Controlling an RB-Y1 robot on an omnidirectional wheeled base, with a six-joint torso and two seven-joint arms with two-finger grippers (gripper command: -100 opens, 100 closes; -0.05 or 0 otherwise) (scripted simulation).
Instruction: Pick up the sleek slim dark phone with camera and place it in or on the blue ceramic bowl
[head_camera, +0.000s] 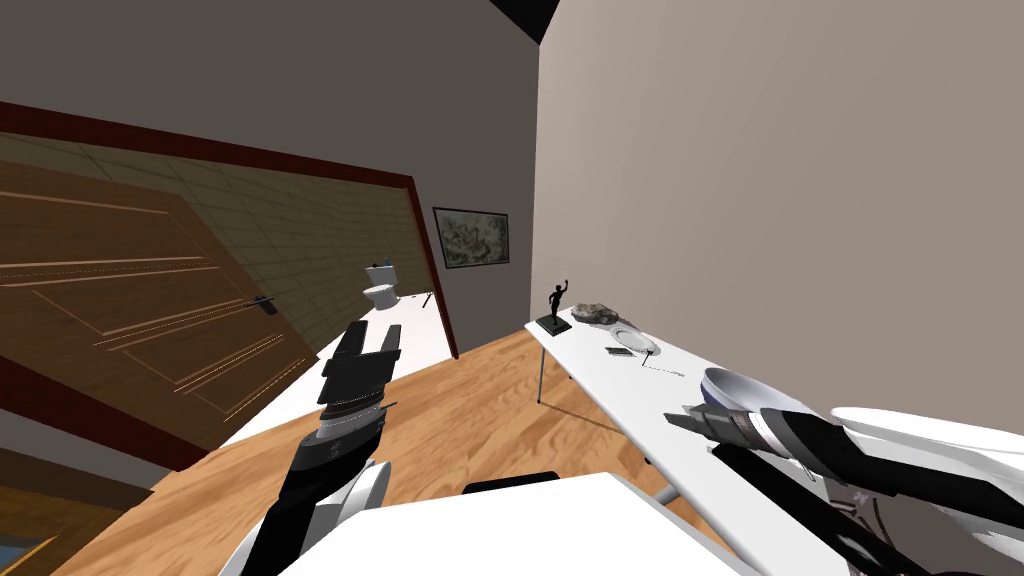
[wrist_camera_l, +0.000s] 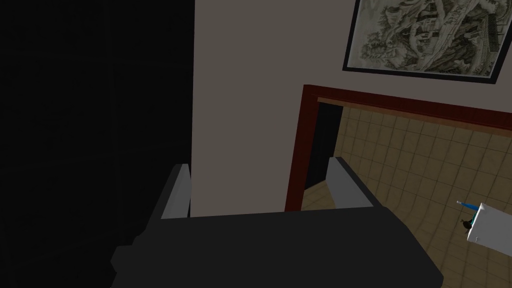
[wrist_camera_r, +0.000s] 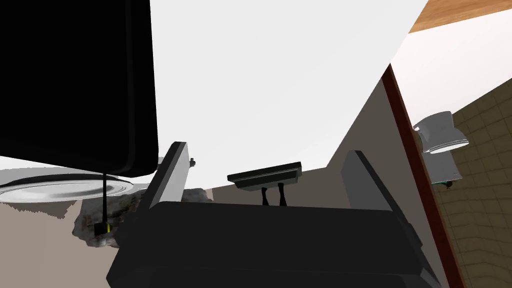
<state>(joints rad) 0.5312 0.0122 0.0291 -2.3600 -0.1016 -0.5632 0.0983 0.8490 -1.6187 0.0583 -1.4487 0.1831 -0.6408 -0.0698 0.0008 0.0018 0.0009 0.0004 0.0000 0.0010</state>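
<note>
Right tool spread at the bowl, phone loose beside one finger. Likely before the grasp; next, take hold of the phone.

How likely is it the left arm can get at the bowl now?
Probably not. The left gripper, open, points at the doorway over the floor; the bowl sits on the white table to my right, with the right gripper beside it.

— The bowl at lower right?
— Near side hidden behind the right gripper.
— Those tiny dark items by the plate?
— Too small to tell.
— The black slab beside the gripper?
— Cut off at the frame's edges.
</note>
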